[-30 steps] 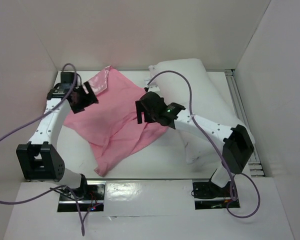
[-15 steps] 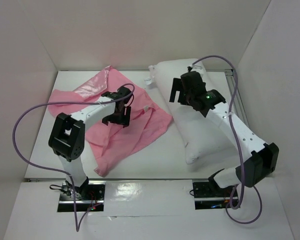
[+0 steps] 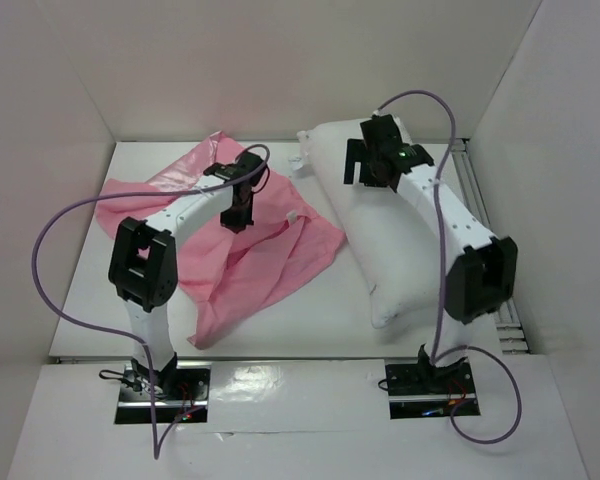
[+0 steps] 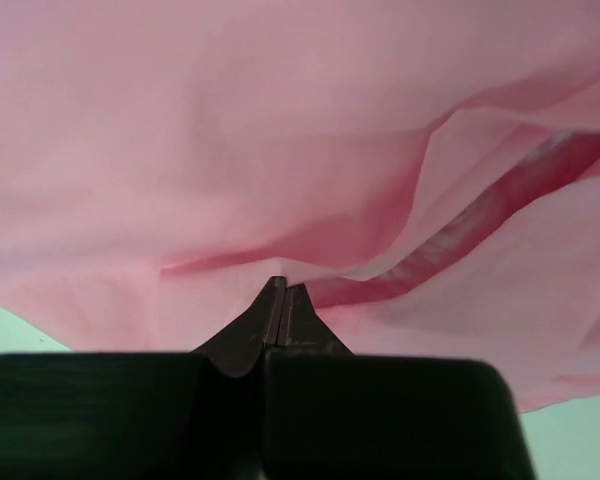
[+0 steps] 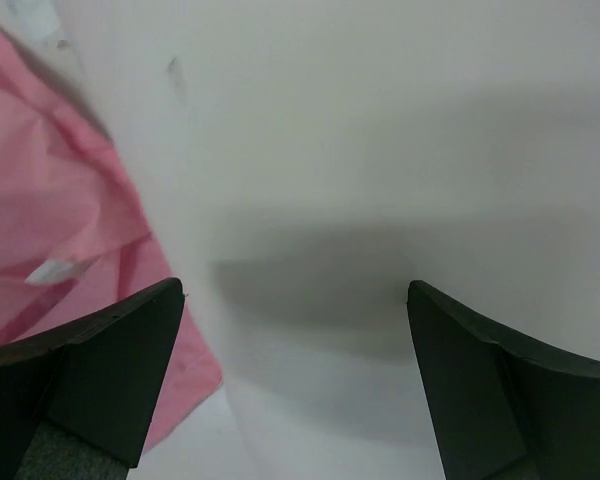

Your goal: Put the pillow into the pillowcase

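Room on the surface (image 3: 310, 310): the pillow (image 3: 410, 230) lies along the right edge, one end near the far edge and the other short of the near edge. The pillowcase (image 3: 250, 260) is spread rumpled from the far-left corner to the middle, with one corner reaching toward the near edge. You have bare surface at the near-middle between the two, and a strip along the left edge. White walls close in the left, far and right sides.

Hard to read: the pillowcase's right corner sits against the pillow's side, and you cannot tell whether it touches or tucks under. In the left wrist view a darker slit (image 4: 480, 215) runs through the folds; it could be a fold or the opening. The black claw body fills the bottom of that view.

Pose: the left claw (image 3: 238, 208) points down onto the far-middle part of the pillowcase, elbow raised. Its fingers are pressed together, tips at a crease; whether cloth is caught between them cannot be told. The right claw (image 3: 363, 165) is over the pillow's far end, spread wide and holding nothing. Its forearm stretches along the pillow, elbow by the right edge.
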{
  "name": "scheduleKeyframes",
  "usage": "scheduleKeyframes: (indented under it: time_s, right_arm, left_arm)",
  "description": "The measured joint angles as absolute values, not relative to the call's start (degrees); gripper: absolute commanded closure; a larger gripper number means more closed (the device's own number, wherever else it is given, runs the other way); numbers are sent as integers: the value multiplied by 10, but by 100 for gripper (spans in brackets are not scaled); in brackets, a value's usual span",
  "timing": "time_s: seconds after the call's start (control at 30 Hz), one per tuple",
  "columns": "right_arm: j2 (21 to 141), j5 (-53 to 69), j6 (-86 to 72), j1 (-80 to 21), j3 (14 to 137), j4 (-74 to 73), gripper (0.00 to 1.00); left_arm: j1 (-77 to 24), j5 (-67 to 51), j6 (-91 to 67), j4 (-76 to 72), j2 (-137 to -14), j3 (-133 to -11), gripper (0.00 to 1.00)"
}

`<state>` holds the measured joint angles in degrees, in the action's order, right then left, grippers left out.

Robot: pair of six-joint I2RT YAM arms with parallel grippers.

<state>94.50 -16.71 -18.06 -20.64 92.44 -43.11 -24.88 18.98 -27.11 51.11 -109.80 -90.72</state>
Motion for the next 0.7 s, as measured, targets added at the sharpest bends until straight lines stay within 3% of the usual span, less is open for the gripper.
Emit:
scheduleKeyframes:
  time_s: [0.13, 0.17, 0.2, 0.23, 0.27, 0.43, 0.7]
  right_arm:
    - [1068, -182, -170, -190, 992, -431, 0]
    - [1092, -183, -170, -187, 999, -430, 9]
    - [1111, -181, -168, -184, 1002, -426, 61]
    - [1125, -176, -163, -182, 1002, -423, 96]
    - [1134, -170, -165, -181, 1002, -420, 100]
    - [1099, -122, -168, -178, 971, -372, 100]
    - [792, -17, -131, -169, 768, -328, 100]
  left_arm:
    - [-225, 177, -275, 514, -1091, -942, 100]
    - [-217, 170, -275, 514, -1087, -944, 100]
    - [-208, 158, -276, 515, -1084, -947, 100]
    - [-198, 147, -277, 516, -1084, -952, 100]
    - [-189, 136, -277, 517, -1084, -957, 100]
    - [-146, 90, -280, 520, -1107, -1019, 100]
    - [-96, 20, -287, 517, -1193, -1094, 100]
